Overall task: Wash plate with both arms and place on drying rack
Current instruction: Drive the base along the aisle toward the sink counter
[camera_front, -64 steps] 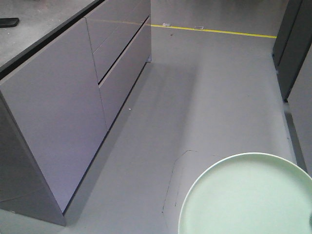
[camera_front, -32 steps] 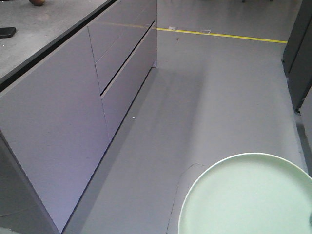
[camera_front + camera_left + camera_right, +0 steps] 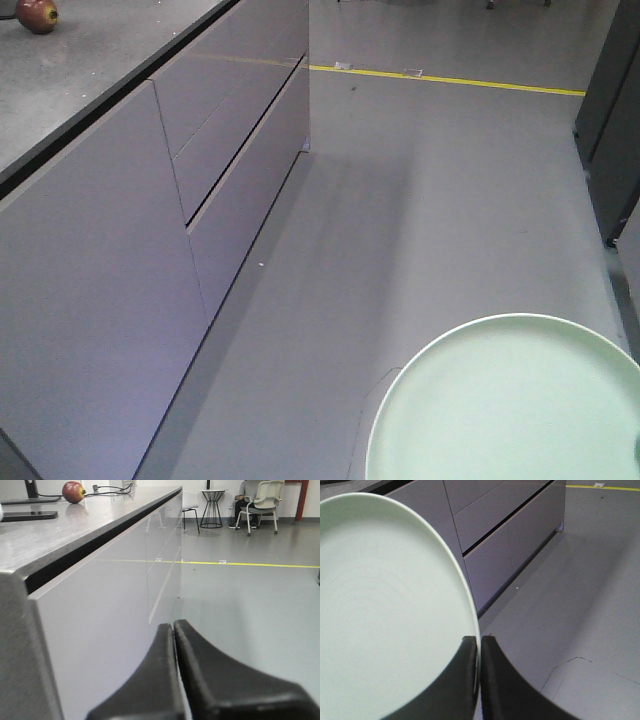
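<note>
Right end effector (image 3: 479, 644) has its two black fingers clamped on the rim of the plate (image 3: 390, 605), pinching the edge nearest the wrist camera. The pale mint-green disc spreads out to one side of the fingers, with faint concentric rings on the face that shows. Left end effector (image 3: 173, 629) has its fingers pressed together with nothing between them. It sits close beside the near corner of the desk (image 3: 75, 525), pointing along the pale grey cabinet fronts (image 3: 115, 605) under the desk top. In the front-facing view the plate (image 3: 510, 400) is off the desk, out over the grey floor (image 3: 400, 230) and well apart from the cabinet fronts. Its glossy broad face is turned toward the camera and its low rim shows, while part of it is cut off by the frame edge. On the desk top, far from the plate, lies a round red fruit (image 3: 37, 14). The left wrist view shows this fruit near a flat black stand base (image 3: 30, 516) and some black cables (image 3: 112, 487). Past the far end of the desk a yellow line (image 3: 450, 80) runs across the floor. Beyond it, further still from the desk, stand a pale chair (image 3: 265, 500) and a small round side table (image 3: 213, 502).
</note>
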